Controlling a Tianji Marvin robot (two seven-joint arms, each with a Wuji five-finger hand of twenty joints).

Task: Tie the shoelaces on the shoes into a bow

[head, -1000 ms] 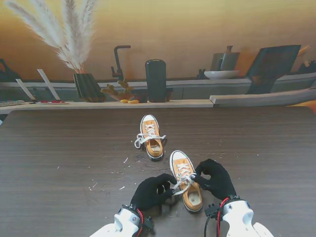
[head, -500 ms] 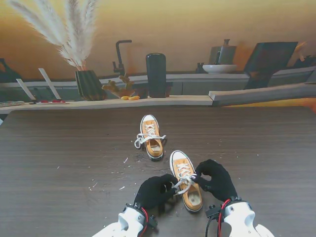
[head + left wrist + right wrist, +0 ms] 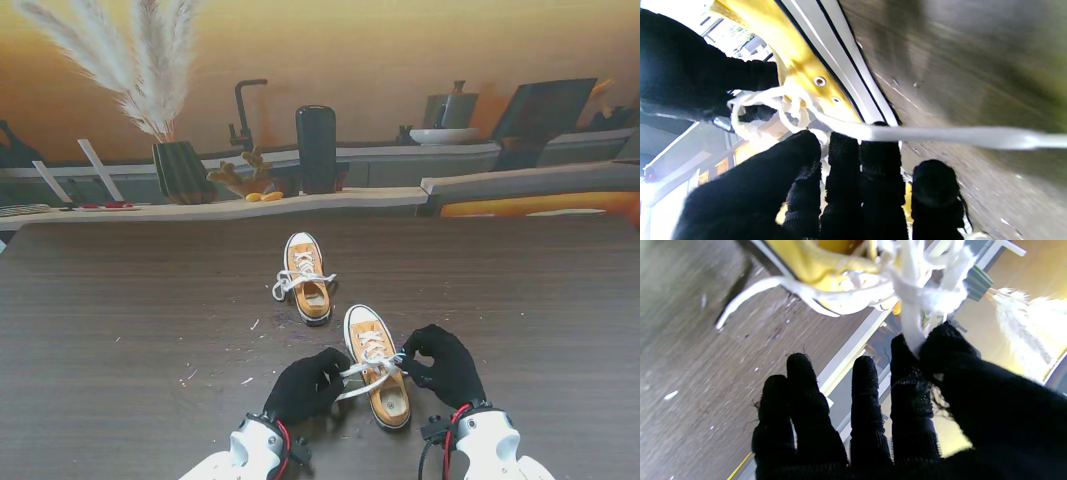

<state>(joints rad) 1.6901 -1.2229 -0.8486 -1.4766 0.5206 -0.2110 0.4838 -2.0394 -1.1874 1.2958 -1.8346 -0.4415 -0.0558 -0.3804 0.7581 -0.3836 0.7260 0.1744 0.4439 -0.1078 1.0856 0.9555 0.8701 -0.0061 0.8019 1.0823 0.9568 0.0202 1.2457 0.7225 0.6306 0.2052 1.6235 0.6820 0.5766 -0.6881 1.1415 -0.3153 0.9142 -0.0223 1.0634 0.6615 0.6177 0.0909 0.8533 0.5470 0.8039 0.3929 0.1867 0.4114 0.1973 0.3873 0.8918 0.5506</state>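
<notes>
Two yellow sneakers with white laces stand on the dark table. The near shoe lies between my black-gloved hands. My left hand grips a white lace on the shoe's left side; the lace runs taut past its fingers. On the shoe's right side, my right hand pinches another lace strand between thumb and forefinger. The knot sits over the shoe's tongue. The far shoe stands farther from me with a bow tied on it.
Small pale crumbs lie on the table left of the near shoe. A shelf along the back wall holds a vase of pampas grass, a black cylinder and a bowl.
My left hand has drawn its lace outward and toward me, so the strand now lies straighter across the near shoe. The right hand has shifted slightly nearer. Both shoes stay in place.
</notes>
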